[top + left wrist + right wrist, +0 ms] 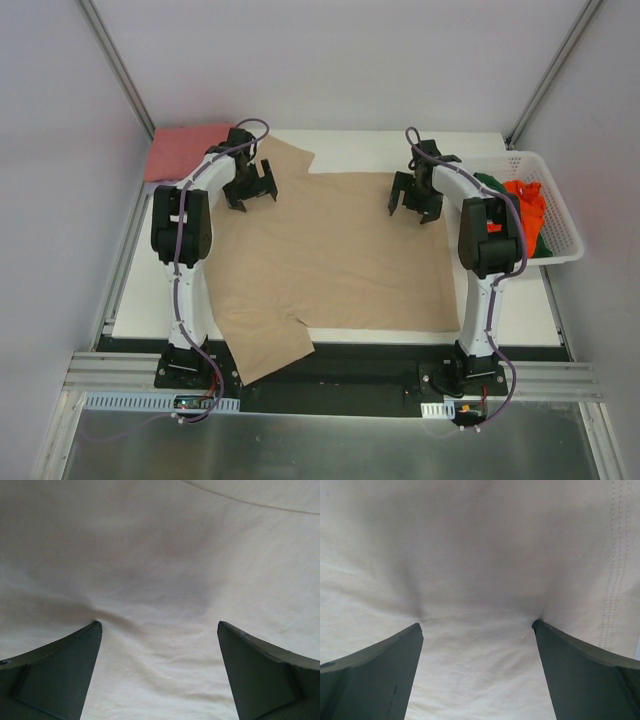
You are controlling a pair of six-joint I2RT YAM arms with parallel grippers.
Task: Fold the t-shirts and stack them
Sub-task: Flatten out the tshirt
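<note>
A tan t-shirt lies spread flat across the table, one sleeve hanging over the front edge. My left gripper is open, fingertips pressed down on the shirt's far left part; the cloth fills the left wrist view between the fingers. My right gripper is open, pressed on the shirt's far right part near its hem. A folded salmon pink shirt lies at the far left corner. Orange and dark green shirts lie in the basket. The lavender shirt shows beneath the salmon pink one.
A white lattice basket stands at the right edge of the table. The white table top shows around the shirt. Grey walls close in on the left, right and back.
</note>
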